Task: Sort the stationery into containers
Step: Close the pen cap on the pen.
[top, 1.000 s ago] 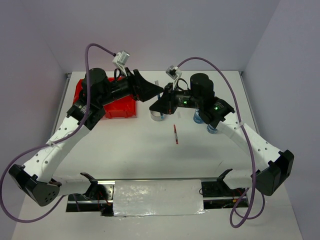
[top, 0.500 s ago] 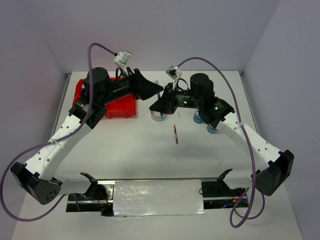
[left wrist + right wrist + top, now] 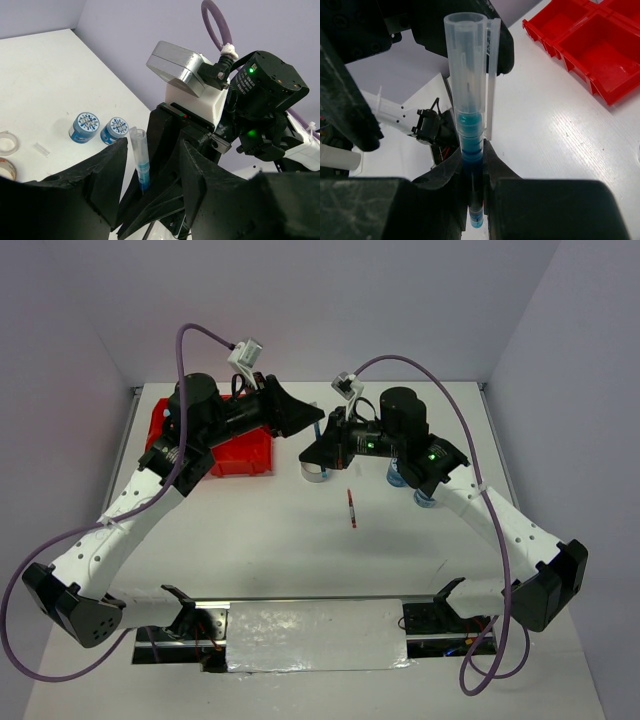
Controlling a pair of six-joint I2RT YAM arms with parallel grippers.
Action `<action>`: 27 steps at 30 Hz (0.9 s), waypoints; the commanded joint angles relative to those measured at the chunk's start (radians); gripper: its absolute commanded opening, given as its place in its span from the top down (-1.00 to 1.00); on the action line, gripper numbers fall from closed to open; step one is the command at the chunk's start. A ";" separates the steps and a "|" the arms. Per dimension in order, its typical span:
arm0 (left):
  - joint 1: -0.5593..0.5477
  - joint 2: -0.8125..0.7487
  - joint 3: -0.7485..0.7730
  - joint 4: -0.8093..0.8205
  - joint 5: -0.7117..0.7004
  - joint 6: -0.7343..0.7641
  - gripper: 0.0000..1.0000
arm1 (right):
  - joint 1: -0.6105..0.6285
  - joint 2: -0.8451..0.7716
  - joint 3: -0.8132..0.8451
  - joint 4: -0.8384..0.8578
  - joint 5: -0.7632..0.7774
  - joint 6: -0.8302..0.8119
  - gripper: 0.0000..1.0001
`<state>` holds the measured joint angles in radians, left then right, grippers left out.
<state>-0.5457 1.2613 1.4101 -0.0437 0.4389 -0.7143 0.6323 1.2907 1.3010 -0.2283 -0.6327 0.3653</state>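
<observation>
- White table (image 3: pixel 300 550), pale lilac walls (image 3: pixel 350 300) on three sides; arm bases at near edge.
- Red bin block (image 3: pixel 240 455) sits at the far left of the table. Compartments seen from the right wrist view (image 3: pixel 600 55) are bare inside.
- Right gripper (image 3: pixel 473 170): fingers pressed onto the lower barrel of a blue pen (image 3: pixel 467 75), which stands up out of the grip, lifted off the table near mid-table, just right of the bin block.
- Pen: blue body, clear cap with clip on the upper end. No print readable on it.
- Left gripper (image 3: pixel 151 150): jaws spread, one on each side of the pen's capped end, with a gap visible on both sides. Not touching the pen.
- Two round tubs (image 3: pixel 86 126) (image 3: pixel 115 131) stand side by side on the table under the right arm. Lids carry a blue-white printed pattern; lettering too small to read.
- Two tape rings (image 3: pixel 7 142) (image 3: pixel 6 167) lie flat on the table near the tubs, cut off by the frame edge.
- Red pen (image 3: pixel 352 509) lies alone on the table, nearer the bases, apart from both grippers.
- Green lamp (image 3: pixel 250 70) lit on the right arm housing.
</observation>
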 commanded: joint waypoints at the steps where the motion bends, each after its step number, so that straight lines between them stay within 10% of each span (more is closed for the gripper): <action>1: 0.004 -0.005 0.041 0.056 0.000 0.024 -0.15 | 0.003 -0.014 0.001 0.018 -0.012 -0.015 1.00; 17: 0.004 0.013 0.018 0.056 0.017 0.012 0.35 | 0.020 -0.011 0.026 -0.005 -0.012 -0.026 1.00; 27: 0.003 0.009 -0.006 -0.005 0.027 0.006 1.00 | 0.020 -0.013 0.072 -0.036 0.031 -0.068 1.00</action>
<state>-0.5419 1.2751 1.4094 -0.0551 0.4366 -0.7101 0.6437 1.2907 1.3121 -0.2665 -0.6292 0.3336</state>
